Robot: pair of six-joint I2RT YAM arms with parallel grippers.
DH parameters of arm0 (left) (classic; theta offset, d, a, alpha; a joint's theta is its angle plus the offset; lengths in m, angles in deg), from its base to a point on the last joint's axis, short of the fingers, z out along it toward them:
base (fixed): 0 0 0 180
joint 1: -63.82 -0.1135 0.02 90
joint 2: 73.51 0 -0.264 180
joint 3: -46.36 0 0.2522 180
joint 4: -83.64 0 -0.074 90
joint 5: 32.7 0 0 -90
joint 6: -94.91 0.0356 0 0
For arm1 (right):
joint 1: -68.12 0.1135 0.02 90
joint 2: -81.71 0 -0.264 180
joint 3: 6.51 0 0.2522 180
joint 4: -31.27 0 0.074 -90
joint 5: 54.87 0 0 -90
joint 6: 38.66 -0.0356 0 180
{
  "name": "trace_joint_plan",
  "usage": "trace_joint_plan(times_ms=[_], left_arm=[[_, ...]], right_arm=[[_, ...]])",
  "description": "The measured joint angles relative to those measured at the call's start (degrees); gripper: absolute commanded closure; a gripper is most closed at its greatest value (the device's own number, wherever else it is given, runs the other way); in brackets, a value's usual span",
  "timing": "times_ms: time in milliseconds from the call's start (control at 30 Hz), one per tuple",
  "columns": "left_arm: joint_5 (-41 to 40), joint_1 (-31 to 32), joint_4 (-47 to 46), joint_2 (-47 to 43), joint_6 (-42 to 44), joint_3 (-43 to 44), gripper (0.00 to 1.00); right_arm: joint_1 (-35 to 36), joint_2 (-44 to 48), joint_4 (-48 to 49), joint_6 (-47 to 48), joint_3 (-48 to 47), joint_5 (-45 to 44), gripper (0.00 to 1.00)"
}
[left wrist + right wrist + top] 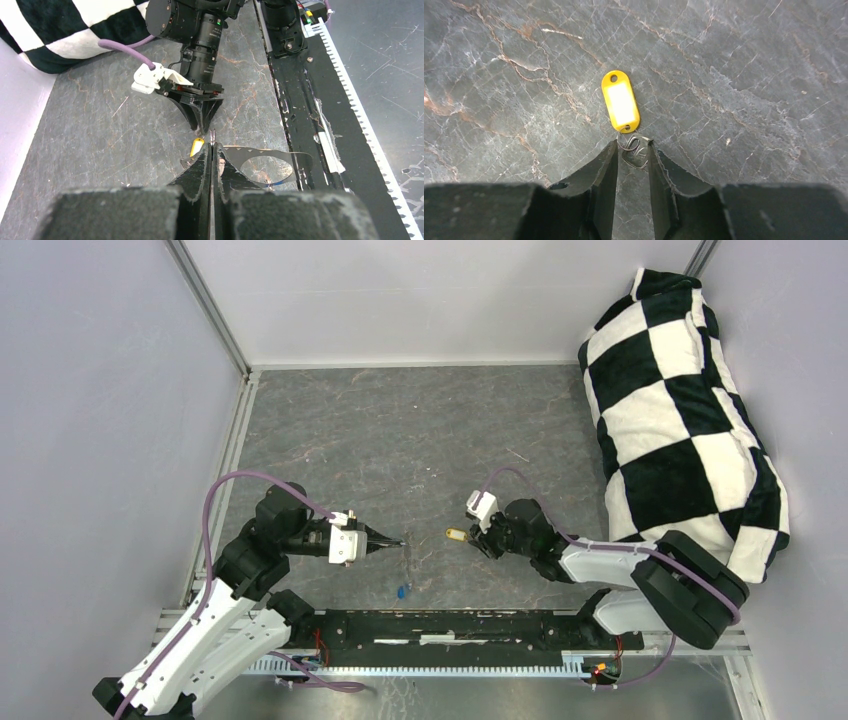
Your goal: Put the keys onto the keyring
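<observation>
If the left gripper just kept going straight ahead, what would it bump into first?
Probably the right arm, almost dead ahead of the left gripper. The yellow tag lies much lower, so it would pass well above that.

- A yellow key tag (620, 101) lies flat on the grey veined table (749, 75), slightly tilted. It has a white label in its middle and a small hole at its far end.
- At the tag's near end hang small dark wire loops (634, 150).
- Just below the tag, the right gripper (632, 145) has its black fingers (604, 170) narrowly apart. The loops sit between the tips and appear to touch both.
</observation>
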Motion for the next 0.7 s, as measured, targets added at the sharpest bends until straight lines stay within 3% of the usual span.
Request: trace_joint_plan(times_ms=[300, 700], left_arm=[[0.0, 0.0, 0.1, 0.0, 0.0, 0.0, 0.98], [0.0, 0.0, 0.2, -0.2, 0.0, 0.0, 0.98]], right_arm=[[0.0, 7.0, 0.0, 4.7, 0.1, 1.7, 0.60], [1.0, -1.8, -2.5, 10.8, -1.9, 4.7, 0.66]])
